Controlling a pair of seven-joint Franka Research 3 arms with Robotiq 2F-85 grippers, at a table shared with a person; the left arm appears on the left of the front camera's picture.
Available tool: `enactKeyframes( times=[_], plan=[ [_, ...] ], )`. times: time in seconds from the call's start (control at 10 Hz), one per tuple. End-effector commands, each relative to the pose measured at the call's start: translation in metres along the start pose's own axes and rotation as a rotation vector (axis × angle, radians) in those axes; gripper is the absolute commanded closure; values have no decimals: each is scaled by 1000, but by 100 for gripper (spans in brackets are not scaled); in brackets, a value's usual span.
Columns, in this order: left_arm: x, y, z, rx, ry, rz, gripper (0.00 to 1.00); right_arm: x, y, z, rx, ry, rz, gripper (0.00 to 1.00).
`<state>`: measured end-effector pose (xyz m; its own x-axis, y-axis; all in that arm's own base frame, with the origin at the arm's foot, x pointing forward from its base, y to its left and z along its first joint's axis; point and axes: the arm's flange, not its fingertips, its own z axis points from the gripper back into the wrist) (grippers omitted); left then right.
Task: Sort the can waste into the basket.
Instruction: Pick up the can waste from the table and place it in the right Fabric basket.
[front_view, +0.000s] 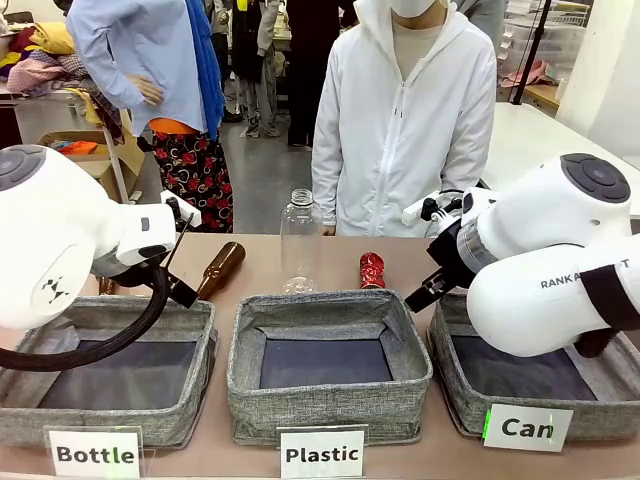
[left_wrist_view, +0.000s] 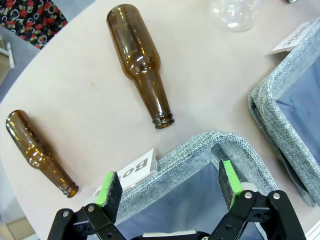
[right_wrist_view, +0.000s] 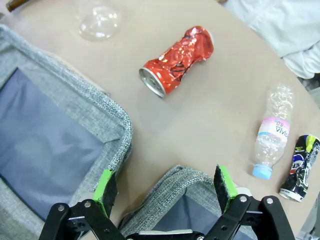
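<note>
Ahead of the open, empty right gripper (right_wrist_view: 165, 185), red can (right_wrist_view: 177, 67) on the table (right_wrist_view: 215, 125), black can (right_wrist_view: 300, 167) off to its right by a plastic bottle (right_wrist_view: 272, 135), basket (right_wrist_view: 150, 205) rim under its fingers, "Can" card (front_view: 527, 428) legible in front view, left gripper (left_wrist_view: 170, 182) open too.

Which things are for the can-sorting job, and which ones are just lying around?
For the job: red can, black can, Can basket.

Just lying around: one brown bottle, another brown bottle, tall clear bottle, small clear bottle, Bottle basket, Plastic basket.
</note>
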<state>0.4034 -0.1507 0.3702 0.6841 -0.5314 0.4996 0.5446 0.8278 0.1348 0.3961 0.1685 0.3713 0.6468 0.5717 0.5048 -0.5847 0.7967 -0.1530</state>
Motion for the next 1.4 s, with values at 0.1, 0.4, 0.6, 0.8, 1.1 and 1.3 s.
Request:
enactKeyframes(
  times=[0.1, 0.4, 0.6, 0.8, 1.1, 1.3],
  plan=[
    [0, 0, 0, 0, 0, -1, 0, 0, 0, 0, 0, 0, -1, 0],
    [0, 0, 0, 0, 0, -1, 0, 0, 0, 0, 0, 0, -1, 0],
    [0, 0, 0, 0, 0, 0, 0, 0, 0, 0, 0, 0, 0, 0],
    [1, -1, 20, -99, -71, -18, 0, 2, -4, 11, 50, 4, -20, 0],
    [5, -5, 76, -362, -192, 13, 0, 15, -22, 65, 218, -90, -244, 0],
    [0, -5, 107, -632, -159, 13, 0, 11, -34, 95, 452, -47, -315, 0]
  ],
)
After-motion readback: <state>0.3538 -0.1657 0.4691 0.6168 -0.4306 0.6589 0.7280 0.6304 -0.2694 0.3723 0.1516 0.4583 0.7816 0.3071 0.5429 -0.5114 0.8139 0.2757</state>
